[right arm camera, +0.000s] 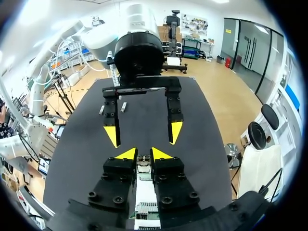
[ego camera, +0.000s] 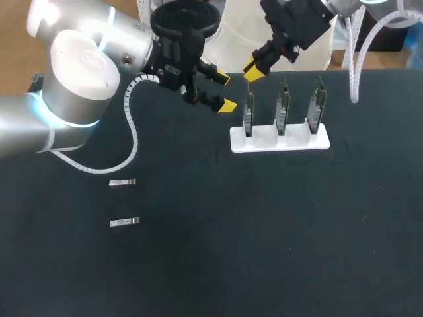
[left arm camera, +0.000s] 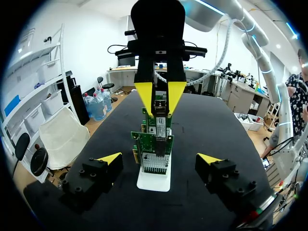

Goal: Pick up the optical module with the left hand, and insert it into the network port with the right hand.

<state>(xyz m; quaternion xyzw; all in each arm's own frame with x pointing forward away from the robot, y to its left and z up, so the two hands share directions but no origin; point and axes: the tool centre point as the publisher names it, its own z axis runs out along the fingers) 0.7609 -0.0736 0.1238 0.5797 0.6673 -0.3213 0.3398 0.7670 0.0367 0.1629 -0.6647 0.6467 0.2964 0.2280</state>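
Right gripper (ego camera: 254, 69) clamps one metallic, box-shaped optical module (right arm camera: 143, 163) over the leftmost of three green network cards (ego camera: 248, 113) in a white rack (ego camera: 291, 142). Left gripper (ego camera: 225, 92), at its 8 o'clock, stands spread apart. Two flat spare modules (ego camera: 123, 182) lie at the rack's 8 o'clock.

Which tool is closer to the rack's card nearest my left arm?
Right. The right tool sits just over that card, holding a module at its top; the left tool hangs open beside the rack, apart from it.

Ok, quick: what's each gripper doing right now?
Left gripper: open, holding nothing.
Right gripper: closed on the optical module.
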